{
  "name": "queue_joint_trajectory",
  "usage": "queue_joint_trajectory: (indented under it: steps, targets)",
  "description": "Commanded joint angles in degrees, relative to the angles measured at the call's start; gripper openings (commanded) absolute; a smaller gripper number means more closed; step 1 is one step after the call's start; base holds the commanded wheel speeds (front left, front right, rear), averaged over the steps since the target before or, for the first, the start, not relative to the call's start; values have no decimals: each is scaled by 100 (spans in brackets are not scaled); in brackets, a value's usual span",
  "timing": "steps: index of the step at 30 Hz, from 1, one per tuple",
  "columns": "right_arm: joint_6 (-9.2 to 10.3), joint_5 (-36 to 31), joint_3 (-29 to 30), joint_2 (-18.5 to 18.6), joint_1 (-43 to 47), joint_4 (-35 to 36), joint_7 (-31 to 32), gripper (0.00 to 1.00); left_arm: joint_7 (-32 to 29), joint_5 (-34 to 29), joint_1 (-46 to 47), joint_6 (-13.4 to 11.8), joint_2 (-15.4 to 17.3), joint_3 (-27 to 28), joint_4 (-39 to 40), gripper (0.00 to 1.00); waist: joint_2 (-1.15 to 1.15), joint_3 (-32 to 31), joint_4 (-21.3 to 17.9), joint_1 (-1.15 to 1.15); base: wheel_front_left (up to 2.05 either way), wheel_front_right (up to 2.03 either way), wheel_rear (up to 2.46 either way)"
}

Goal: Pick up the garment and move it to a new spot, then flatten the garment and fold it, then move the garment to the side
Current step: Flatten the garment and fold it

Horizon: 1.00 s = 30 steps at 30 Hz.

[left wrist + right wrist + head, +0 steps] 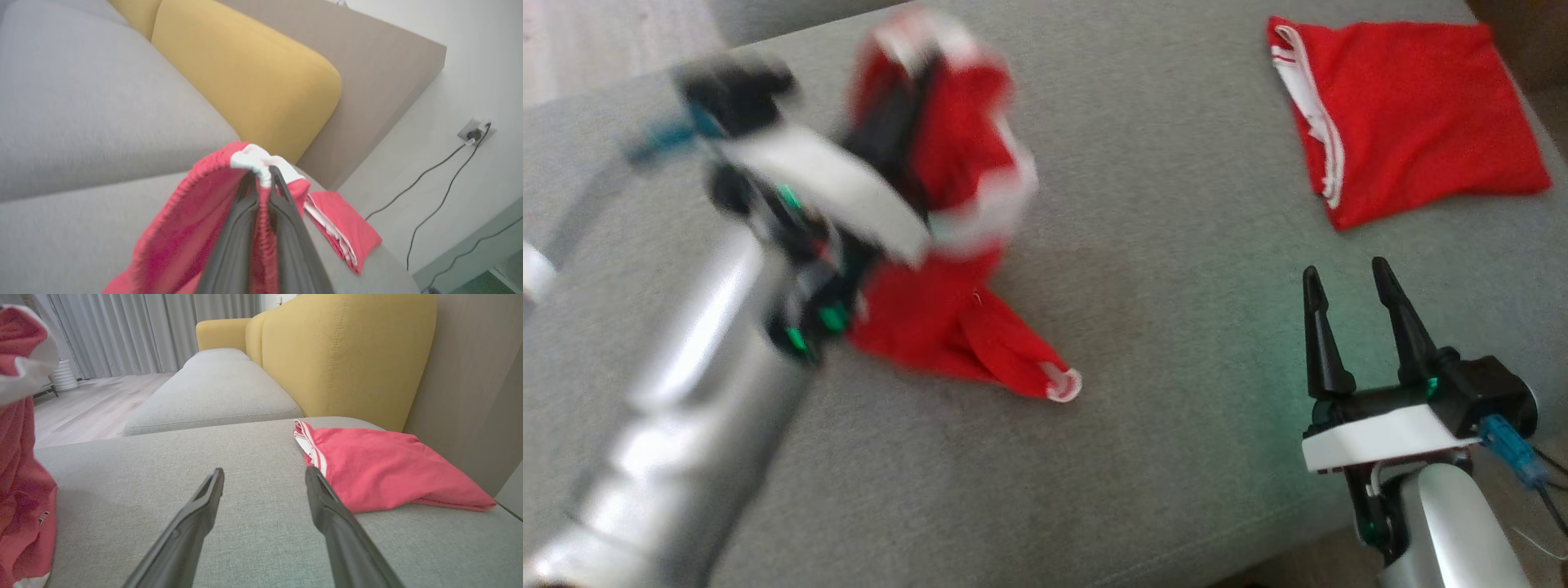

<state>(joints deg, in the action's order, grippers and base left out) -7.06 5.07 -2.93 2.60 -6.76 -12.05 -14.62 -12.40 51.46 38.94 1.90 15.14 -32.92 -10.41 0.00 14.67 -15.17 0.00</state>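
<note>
One garment (pixel 175 237) hangs pinched in left end effector (pixel 262 176).

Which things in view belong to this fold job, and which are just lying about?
Job: bunched red garment, pinched in the shut left gripper; open right gripper; grey sofa seat.
Lying about: folded red garment at the seat's far right; yellow cushion; wall socket.
</note>
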Motion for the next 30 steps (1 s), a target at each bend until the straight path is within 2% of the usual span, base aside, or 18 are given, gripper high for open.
queue_joint_trajectory:
  steps: [1, 8, 12, 16, 22, 30]
  targets:
    - [-43, 76, -137, 28, -191, 163, -38, 100, 71, 42, 531, -23, 115, 405, 86, 0, 0, 30, -134, 0, 0, 0, 0]
    - [-43, 210, -232, 28, -239, 135, -38, 100, 568, -33, 1819, 128, 285, 1027, -623, 0, 0, 109, -597, 0, 0, 0, 0]
    - [-43, 276, -271, 28, -242, 121, -38, 100, 1185, -327, 2528, 45, 238, 1237, -1185, 0, 0, 157, -829, 0, 0, 0, 0]
    - [-43, 317, -267, 28, -242, 121, -38, 100, 1465, -767, 2973, 73, 272, 1044, -1572, 0, 0, 174, -934, 0, 0, 0, 0]
    - [-43, 347, -242, 28, -223, 123, -38, 100, 1487, -1339, 3345, 76, 330, 600, -2040, 0, 0, 187, -963, 0, 0, 0, 0]
    - [-43, 401, -247, 28, -233, 126, -38, 100, 1253, -1338, 3347, 259, 236, 313, -2459, 0, 0, 187, -883, 0, 0, 0, 0]
